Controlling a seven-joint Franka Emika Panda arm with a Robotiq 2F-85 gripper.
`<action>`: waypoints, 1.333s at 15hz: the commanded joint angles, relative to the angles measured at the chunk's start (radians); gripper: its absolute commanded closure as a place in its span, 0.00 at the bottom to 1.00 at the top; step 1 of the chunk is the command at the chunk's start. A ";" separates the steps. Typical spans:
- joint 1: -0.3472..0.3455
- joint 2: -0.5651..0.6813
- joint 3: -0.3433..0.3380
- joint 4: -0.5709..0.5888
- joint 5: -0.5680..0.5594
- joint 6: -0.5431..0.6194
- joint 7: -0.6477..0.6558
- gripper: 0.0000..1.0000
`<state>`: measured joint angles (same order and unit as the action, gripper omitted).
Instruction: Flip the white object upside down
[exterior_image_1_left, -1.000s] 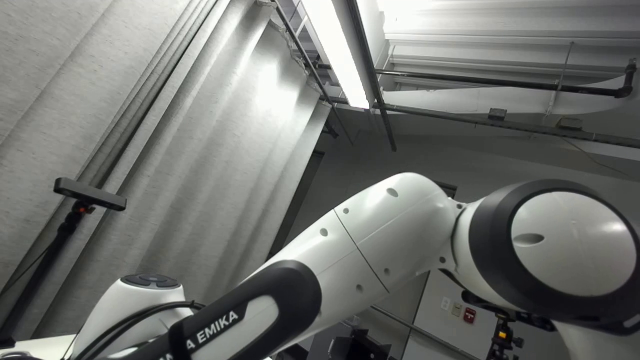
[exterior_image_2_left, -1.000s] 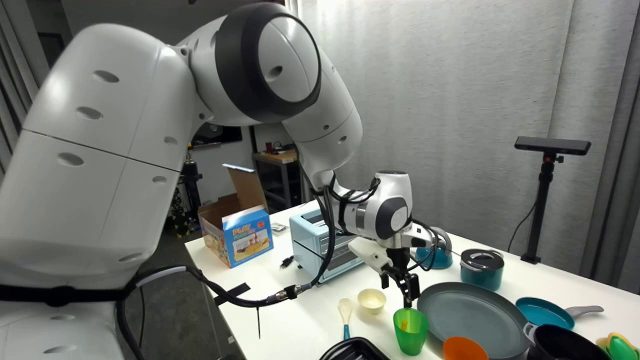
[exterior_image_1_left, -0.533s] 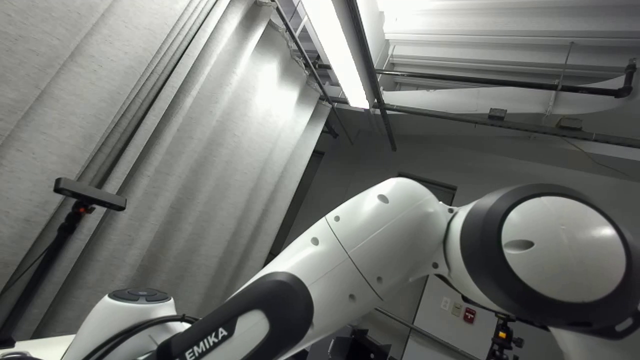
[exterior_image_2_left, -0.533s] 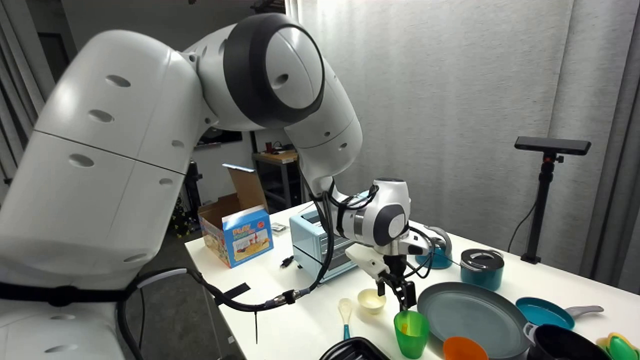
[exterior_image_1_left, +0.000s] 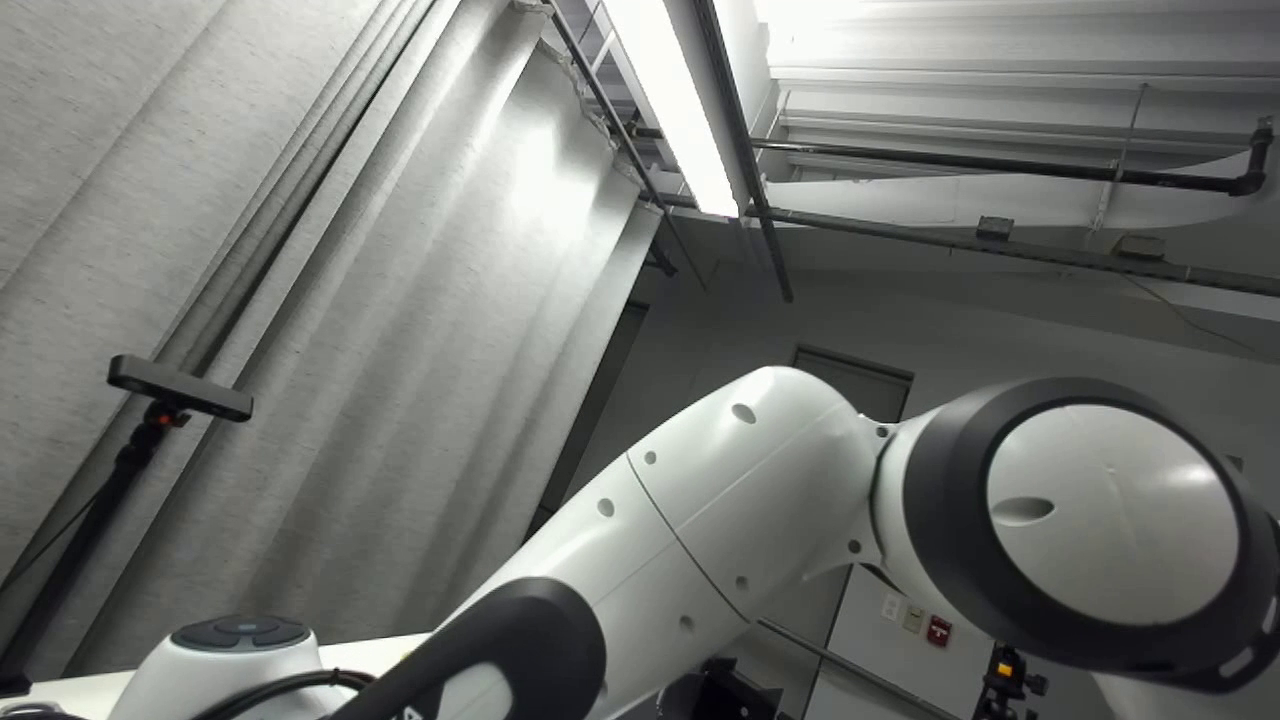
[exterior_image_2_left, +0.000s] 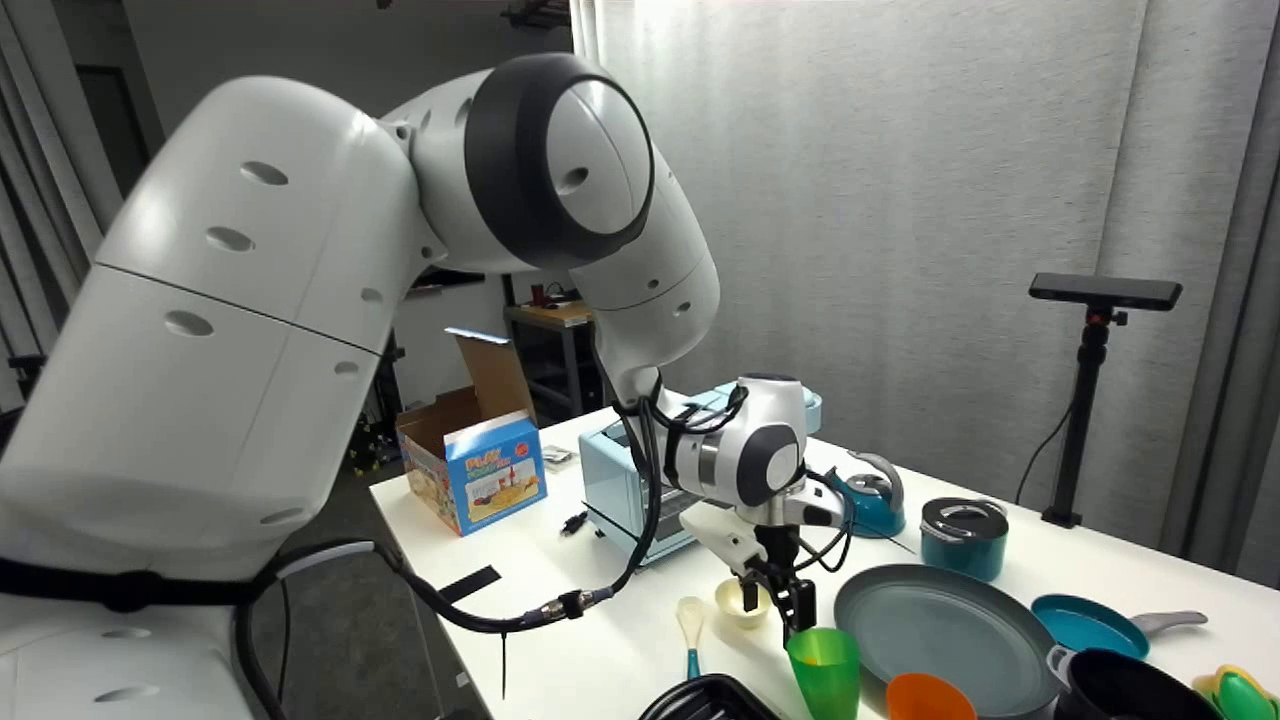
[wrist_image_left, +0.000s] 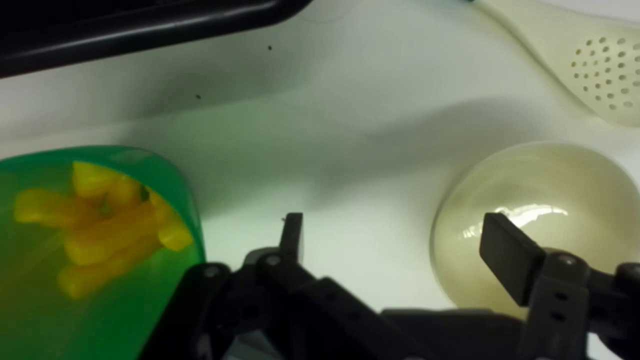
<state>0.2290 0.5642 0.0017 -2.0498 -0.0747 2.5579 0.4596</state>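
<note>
Hanging spread, gripping nothing, the tool (wrist_image_left: 397, 245) has one finger (wrist_image_left: 510, 260) overlapping the bowl (wrist_image_left: 557, 212) in the wrist view. Probably the white thing meant, it sits upright on the bench (wrist_image_left: 360, 75); likely light and stiff, its gloss perhaps slippery: pinch the rim (wrist_image_left: 540, 148), one finger inside.

- You have one white bowl (wrist_image_left: 575, 215).
- One green cup (exterior_image_2_left: 830, 688).
- Two pots (exterior_image_2_left: 960, 552) (exterior_image_2_left: 1135, 688).
- One blue pan (exterior_image_2_left: 1085, 624).
- One gray plate (exterior_image_2_left: 930, 620).
- One spoon with holes (wrist_image_left: 597, 77).
- One kettle (exterior_image_2_left: 876, 515).
- One toaster oven (exterior_image_2_left: 614, 490).
- One box (exterior_image_2_left: 485, 475).
</note>
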 joint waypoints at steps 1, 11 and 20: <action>0.022 0.000 -0.020 0.004 0.003 -0.023 -0.002 0.39; 0.042 -0.022 -0.034 0.004 -0.010 -0.035 0.017 1.00; 0.168 -0.077 -0.201 0.004 -0.232 -0.031 0.209 0.99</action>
<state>0.3299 0.5181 -0.1202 -2.0457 -0.1939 2.5538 0.5608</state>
